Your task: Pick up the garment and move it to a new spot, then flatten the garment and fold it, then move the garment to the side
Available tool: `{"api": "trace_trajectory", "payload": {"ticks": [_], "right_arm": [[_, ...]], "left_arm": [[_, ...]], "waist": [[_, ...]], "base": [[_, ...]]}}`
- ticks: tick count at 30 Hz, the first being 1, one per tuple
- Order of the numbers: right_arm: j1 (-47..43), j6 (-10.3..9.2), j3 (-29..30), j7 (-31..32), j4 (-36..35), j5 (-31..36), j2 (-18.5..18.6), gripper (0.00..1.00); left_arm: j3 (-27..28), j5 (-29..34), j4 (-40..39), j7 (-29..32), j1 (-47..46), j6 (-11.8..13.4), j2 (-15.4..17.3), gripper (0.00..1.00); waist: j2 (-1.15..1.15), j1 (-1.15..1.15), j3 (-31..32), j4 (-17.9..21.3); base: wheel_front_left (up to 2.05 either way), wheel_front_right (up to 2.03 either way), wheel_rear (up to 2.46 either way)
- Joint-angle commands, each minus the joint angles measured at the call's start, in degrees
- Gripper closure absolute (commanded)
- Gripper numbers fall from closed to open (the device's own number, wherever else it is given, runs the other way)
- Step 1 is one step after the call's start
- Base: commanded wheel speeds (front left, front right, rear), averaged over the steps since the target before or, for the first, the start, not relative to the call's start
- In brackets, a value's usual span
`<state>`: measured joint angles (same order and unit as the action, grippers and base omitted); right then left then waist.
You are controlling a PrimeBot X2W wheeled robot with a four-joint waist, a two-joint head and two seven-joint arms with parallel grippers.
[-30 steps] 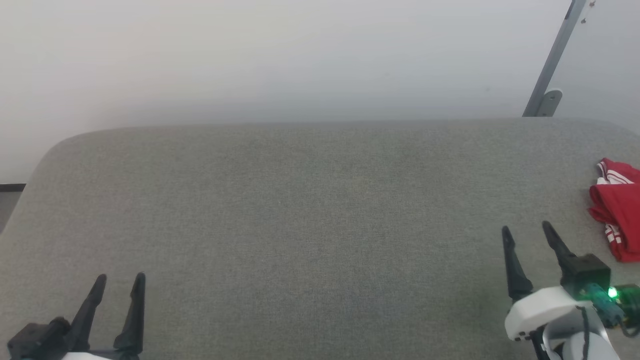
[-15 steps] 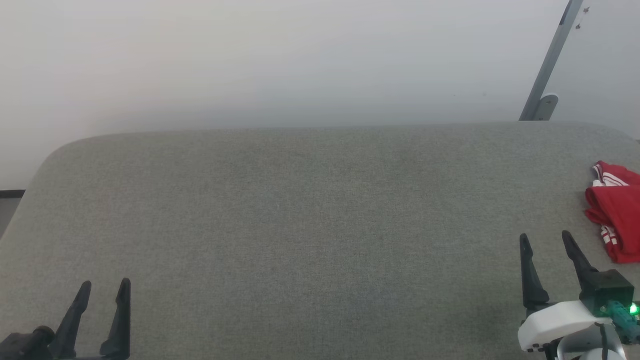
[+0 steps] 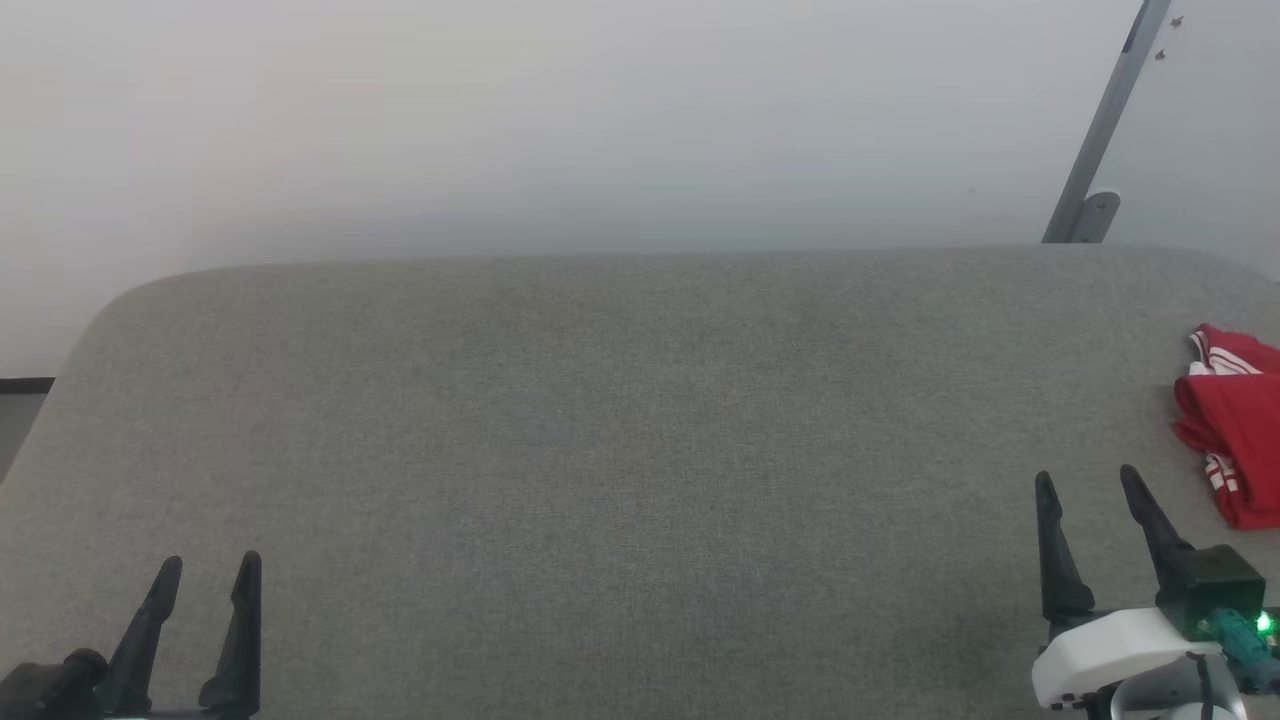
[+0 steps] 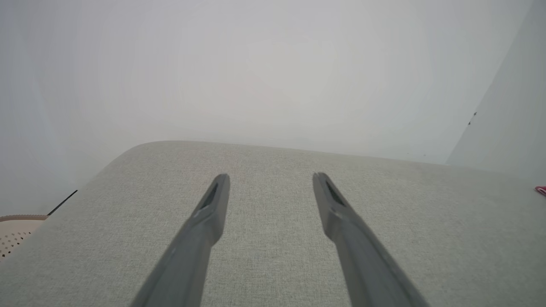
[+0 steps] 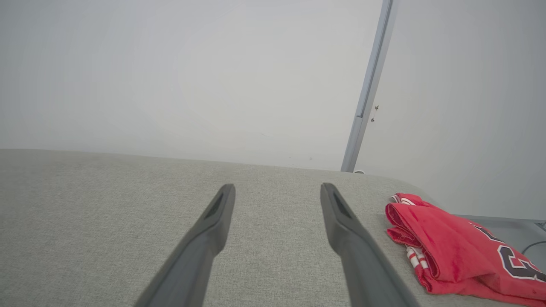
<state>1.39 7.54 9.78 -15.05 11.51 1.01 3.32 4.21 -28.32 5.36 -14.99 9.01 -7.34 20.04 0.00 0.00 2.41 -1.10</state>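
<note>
Garment (image 3: 1235,440): red jersey, bunched and folded over on itself. Red-and-white stripe trim showed at two of its edges, and the right wrist view showed part of a black, white-outlined numeral. It lay at the far right of the counter (image 3: 620,450), cut off by the right edge of the head view, and neither pincer touched it.

Counter: grey woven fabric cover with rounded far corners, set against a pale wall (image 3: 600,120).

Right pincer (image 3: 1088,477): at the lower right of the head view, fingers pointing away from the robot. The two dark fingers stood well apart with nothing between them. The garment lay near, beyond and to the right of the right-hand finger, with a gap of bare fabric between. A green light (image 3: 1264,624) was lit on the wrist housing.

Left pincer (image 3: 211,563): at the lower left of the head view, fingers likewise parted and holding nothing, well apart from the garment.

Grey bar (image 3: 1100,130): slanted against the wall behind the counter's far right corner
</note>
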Motion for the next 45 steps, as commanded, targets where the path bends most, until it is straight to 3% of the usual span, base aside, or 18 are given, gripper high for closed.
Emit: {"api": "trace_trajectory", "payload": {"ticks": [1,10,11,16,45], "right_arm": [[-0.6,-0.12,-0.1,-0.1,-0.2,-0.2,-0.2,0.00],[-0.7,-0.12,-0.7,-0.1,-0.3,-0.4,-0.3,0.00],[-0.2,0.00,-0.6,0.0,0.0,-0.1,-0.1,1.00],[-1.1,0.01,-0.3,0.5,2.4,-0.9,-0.3,1.00],[1.0,-0.01,-1.4,7.7,2.1,-32.9,-0.3,1.00]], "left_arm": [[0.0,0.0,-0.3,-0.2,0.4,-0.1,0.2,0.00],[-0.1,-0.1,-0.2,-0.2,0.5,-0.1,0.2,0.00],[-0.2,0.0,-0.2,0.0,0.1,0.0,0.1,1.00],[-0.8,-0.7,1.9,0.3,0.3,0.0,-2.1,1.00],[0.3,-22.6,4.1,7.6,-5.3,-0.1,-7.2,1.00]], "waist": [[0.00,0.00,0.0,0.0],[0.00,0.00,0.0,-0.3],[0.00,0.00,0.0,-0.3],[0.00,0.00,0.0,-0.4],[0.00,0.00,-0.6,0.0]], "base": [[0.00,0.00,0.00],[0.00,0.00,0.00],[0.00,0.00,0.00],[0.00,0.00,0.00],[0.00,0.00,0.00]]}}
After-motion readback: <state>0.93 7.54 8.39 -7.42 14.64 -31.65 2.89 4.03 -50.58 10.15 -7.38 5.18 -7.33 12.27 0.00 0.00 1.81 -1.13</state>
